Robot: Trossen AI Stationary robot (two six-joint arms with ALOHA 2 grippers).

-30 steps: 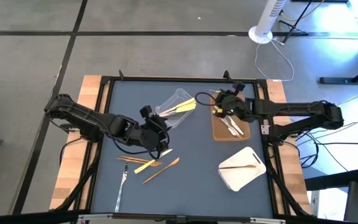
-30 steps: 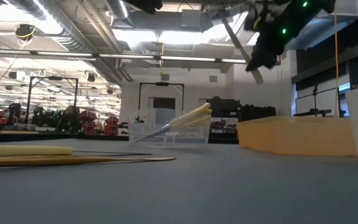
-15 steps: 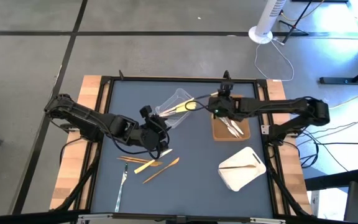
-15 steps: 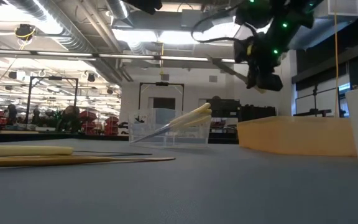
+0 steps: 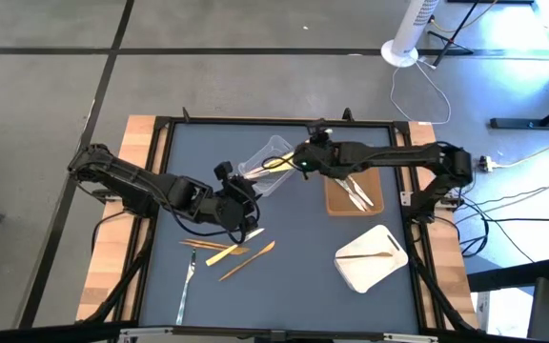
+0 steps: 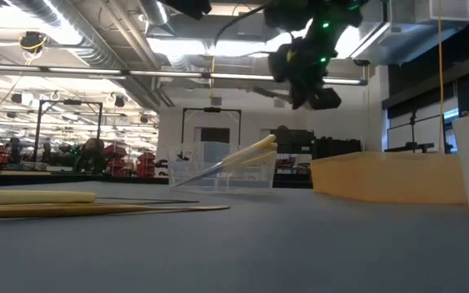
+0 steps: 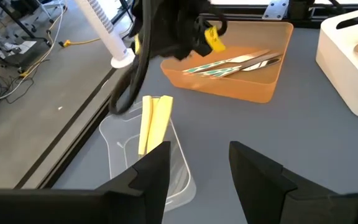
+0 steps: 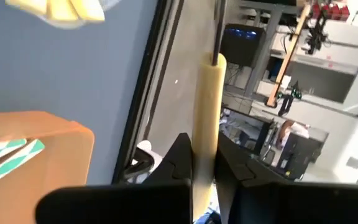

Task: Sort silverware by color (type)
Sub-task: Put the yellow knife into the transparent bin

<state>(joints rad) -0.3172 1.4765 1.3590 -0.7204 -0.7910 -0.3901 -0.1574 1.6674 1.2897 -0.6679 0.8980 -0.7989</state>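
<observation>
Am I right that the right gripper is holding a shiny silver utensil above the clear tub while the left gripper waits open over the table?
Not quite: the right gripper is shut on a pale yellow utensil, not a silver one, as the right wrist view shows. It does hang by the clear tub, and the left gripper waits open.

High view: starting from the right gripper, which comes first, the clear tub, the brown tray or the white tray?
From the right gripper, shut on a pale yellow utensil:
1. Clear tub, beside it toward the left arm.
2. Brown tray, under the right arm.
3. White tray, table's right front.
</observation>
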